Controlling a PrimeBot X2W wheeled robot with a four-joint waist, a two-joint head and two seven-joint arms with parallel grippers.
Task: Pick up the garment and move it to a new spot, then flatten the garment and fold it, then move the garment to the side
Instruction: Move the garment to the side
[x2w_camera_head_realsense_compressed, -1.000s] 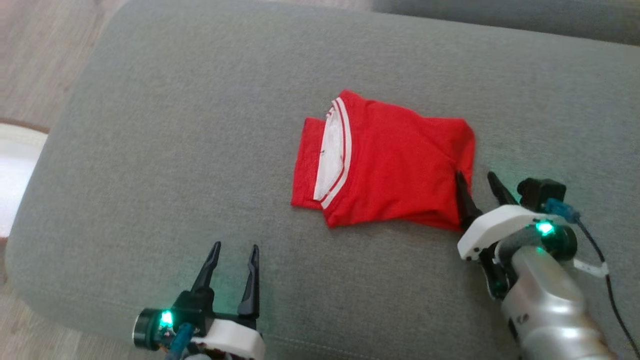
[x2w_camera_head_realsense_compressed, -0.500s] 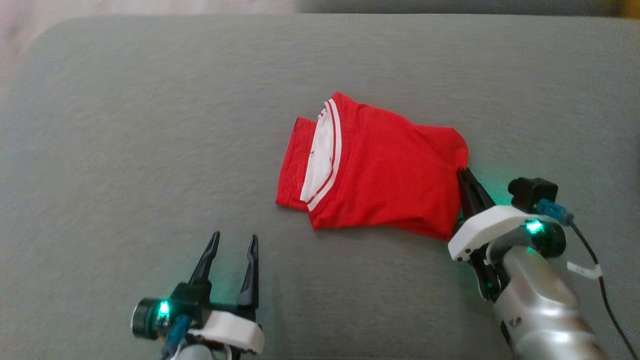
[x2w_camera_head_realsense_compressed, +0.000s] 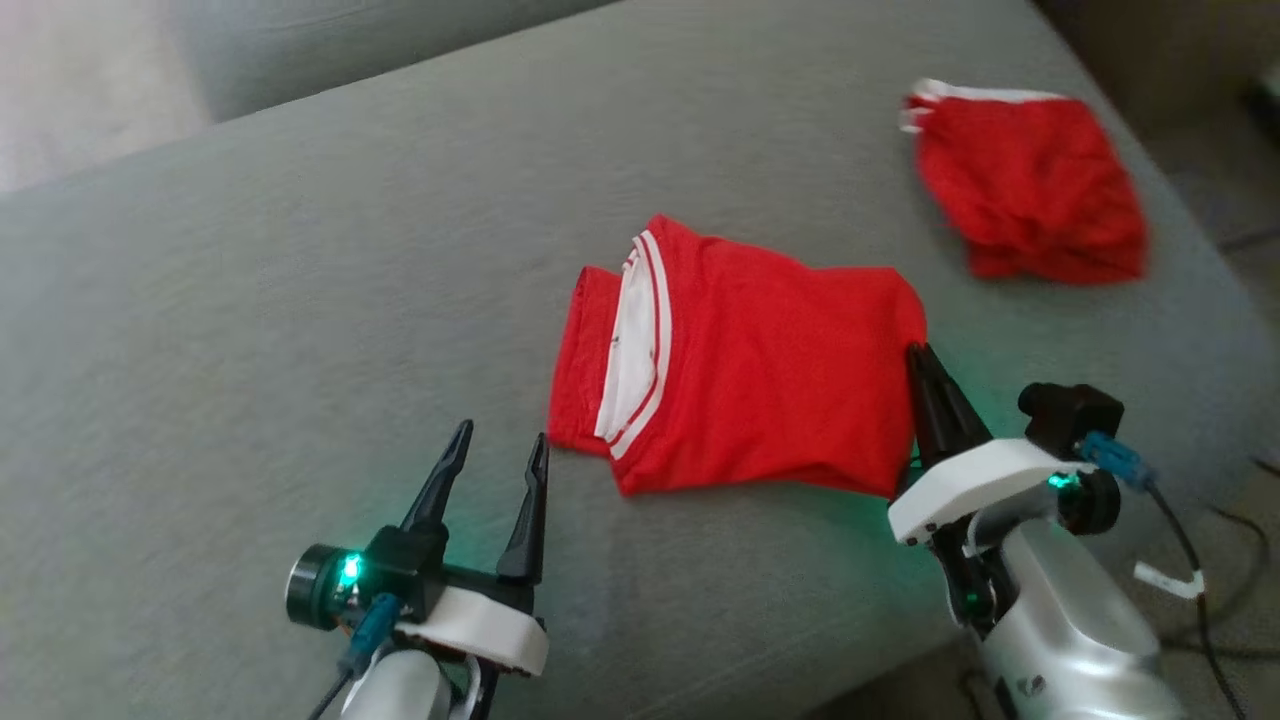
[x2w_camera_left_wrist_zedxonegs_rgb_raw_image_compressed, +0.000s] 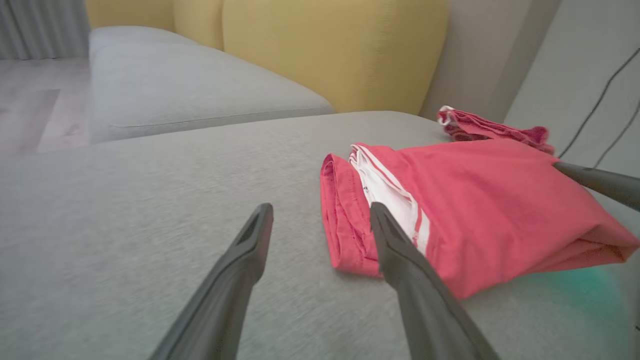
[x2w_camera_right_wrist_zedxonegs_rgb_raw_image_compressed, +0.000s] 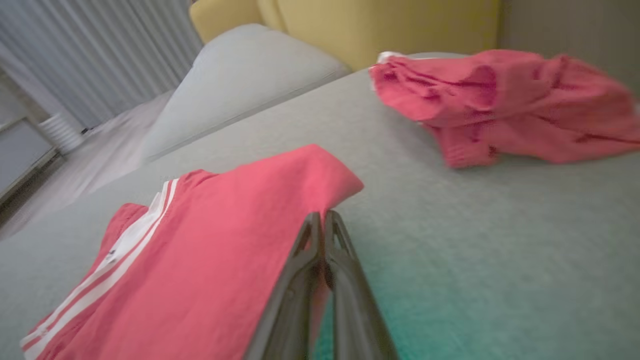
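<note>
Your folded red garment (x2w_camera_head_realsense_compressed: 760, 390) lies in the middle of the gray couch cushion (x2w_camera_head_realsense_compressed: 300, 300), with its white-striped band toward the left. Your right gripper (x2w_camera_head_realsense_compressed: 918, 356) has its jaws pressed together on the garment's right edge, pinching the fabric. Your left gripper (x2w_camera_head_realsense_compressed: 502, 436) sits just beside the garment's near left corner, jaws spread, holding nothing. A crumpled red cloth (x2w_camera_head_realsense_compressed: 1030, 190) lies well apart at the far right.
</note>
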